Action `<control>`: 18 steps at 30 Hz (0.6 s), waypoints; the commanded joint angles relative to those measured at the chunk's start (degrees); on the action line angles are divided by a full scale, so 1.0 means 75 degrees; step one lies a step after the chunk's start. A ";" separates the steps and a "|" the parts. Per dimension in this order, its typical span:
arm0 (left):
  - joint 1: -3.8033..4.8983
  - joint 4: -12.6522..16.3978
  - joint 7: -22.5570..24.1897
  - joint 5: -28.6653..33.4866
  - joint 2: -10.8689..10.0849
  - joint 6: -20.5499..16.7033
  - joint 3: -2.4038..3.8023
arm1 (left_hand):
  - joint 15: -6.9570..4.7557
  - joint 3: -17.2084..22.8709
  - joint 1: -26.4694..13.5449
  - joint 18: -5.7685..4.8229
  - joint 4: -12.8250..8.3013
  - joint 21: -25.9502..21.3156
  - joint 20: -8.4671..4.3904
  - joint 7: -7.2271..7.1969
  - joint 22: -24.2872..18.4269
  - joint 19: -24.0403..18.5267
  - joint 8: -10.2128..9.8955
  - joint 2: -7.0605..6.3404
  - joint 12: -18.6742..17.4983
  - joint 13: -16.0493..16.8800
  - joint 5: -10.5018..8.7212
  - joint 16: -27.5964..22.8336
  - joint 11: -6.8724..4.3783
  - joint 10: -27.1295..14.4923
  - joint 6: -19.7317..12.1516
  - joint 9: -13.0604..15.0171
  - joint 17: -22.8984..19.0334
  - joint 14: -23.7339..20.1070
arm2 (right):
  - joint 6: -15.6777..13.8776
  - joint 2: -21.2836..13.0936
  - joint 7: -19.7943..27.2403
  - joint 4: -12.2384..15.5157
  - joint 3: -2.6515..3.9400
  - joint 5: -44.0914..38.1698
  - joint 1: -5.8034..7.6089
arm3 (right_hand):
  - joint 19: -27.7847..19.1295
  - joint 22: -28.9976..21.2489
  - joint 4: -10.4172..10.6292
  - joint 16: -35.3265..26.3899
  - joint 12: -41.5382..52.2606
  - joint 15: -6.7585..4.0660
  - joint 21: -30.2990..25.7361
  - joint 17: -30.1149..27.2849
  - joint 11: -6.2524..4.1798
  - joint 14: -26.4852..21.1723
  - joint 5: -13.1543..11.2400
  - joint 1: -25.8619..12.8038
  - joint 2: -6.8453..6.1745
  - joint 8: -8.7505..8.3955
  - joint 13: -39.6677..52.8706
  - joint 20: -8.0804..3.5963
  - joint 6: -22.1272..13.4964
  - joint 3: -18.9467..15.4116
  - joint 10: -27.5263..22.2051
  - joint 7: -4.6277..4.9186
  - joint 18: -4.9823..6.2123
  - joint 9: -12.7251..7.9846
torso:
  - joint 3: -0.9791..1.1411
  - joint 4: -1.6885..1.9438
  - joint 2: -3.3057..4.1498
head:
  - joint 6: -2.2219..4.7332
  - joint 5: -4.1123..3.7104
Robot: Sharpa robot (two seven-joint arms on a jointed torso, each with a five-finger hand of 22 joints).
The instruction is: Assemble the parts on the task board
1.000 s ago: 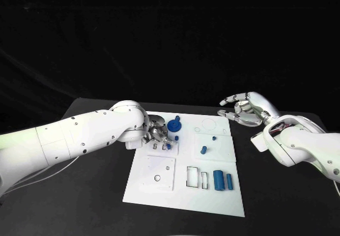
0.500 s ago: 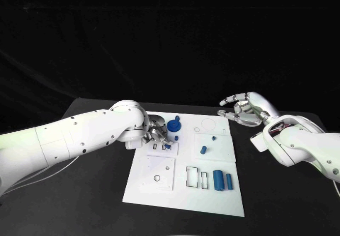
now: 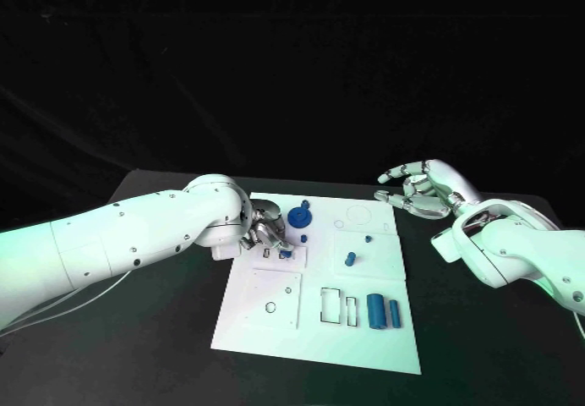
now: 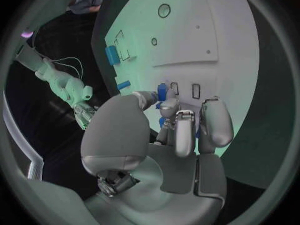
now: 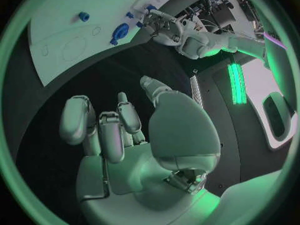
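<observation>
Fingers [image 4: 178, 130] of the left hand [image 3: 268, 230] curl down onto the upper left part of the white task board [image 3: 275, 330], pinching a small blue peg [image 4: 162, 91] whose tip sits by two narrow rectangular slots [image 4: 195, 91]; the wrist view shows the smooth silver digits closed tight around it. Just right of this hand in the head view lies a round blue gear-like part [image 3: 300, 218], and a short blue stub [image 3: 350, 258] stands near the board's centre. Toward the lower right of the board two blue cylinders [image 3: 383, 311] lie side by side next to a tall rectangular cut-out [image 3: 331, 305], and a flat square panel [image 3: 276, 297] with small holes occupies the lower left. Matte black table [image 3: 146, 347] stretches wide on the left, below, and to the right of the board, leaving open room there. Off the board's upper right corner, the right hand [image 3: 417, 189] hovers over bare black table with its fingers loosely spread and gently curved, holding nothing and touching nothing; its glossy metal palm faces the board.
</observation>
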 commanded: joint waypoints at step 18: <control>-0.0157 0.0722 0.0262 -0.0808 -0.0531 -0.1232 0.0005 | -0.0052 0.1789 -0.0372 -0.0123 -0.1632 0.0125 0.0024 -0.0075 0.0143 0.0032 0.0108 -0.0283 0.0211 0.0267 0.0225 0.0085 -0.0070 0.0371 0.0183 0.0821 0.1774 0.0735 | 0.0049 -0.0028 0.0059 0.0018 -0.0001 -0.0028 -0.0012 | 0.0008 -0.0012 0.0016 -0.0041 -0.0008 -0.0044 -0.0028 0.0440 -0.0035 0.0433 0.0054 0.0080 0.0017 0.0043 -0.0004 -0.0063 0.0048 -0.0035 0.0011 -0.0016 0.0095 0.0012 | -0.0002 0.0004 0.0007 | -0.0011 0.0046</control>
